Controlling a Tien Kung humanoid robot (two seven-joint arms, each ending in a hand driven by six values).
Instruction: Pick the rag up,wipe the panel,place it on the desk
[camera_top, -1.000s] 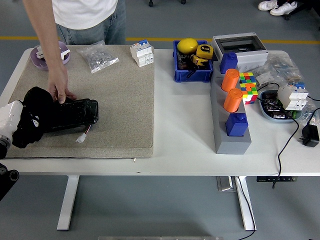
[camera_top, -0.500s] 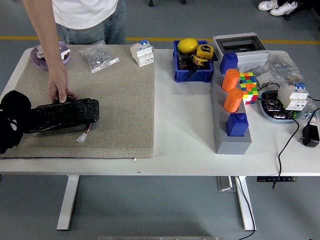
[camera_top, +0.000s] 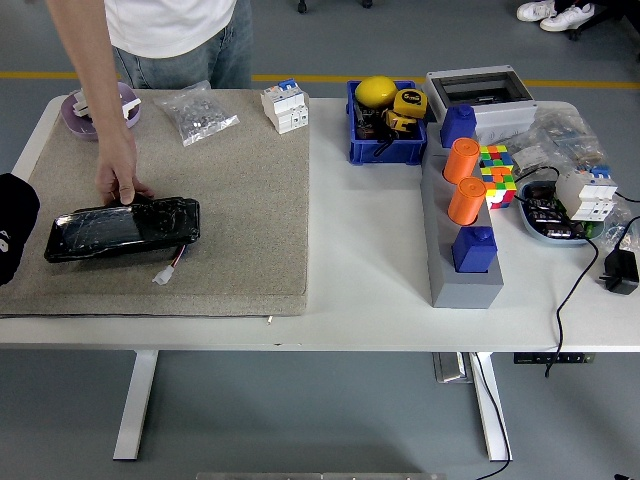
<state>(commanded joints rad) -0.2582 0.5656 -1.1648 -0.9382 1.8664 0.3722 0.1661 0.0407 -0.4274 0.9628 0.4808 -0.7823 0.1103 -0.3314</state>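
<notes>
Wiping seemingly finished: black panel on mat, steadied by person's hand. Left hand at edge, grip unclear. Next: rag onto tabletop.

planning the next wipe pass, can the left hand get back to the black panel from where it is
Probably yes. The left hand sits at the mat's left edge, nothing between it and the panel. Only the person's hand rests on the panel's far edge.

Two orange cylinders stand on the long grey block at right, with two blue blocks, one far and one near. One black glossy panel lies on the left beige mat.
</notes>
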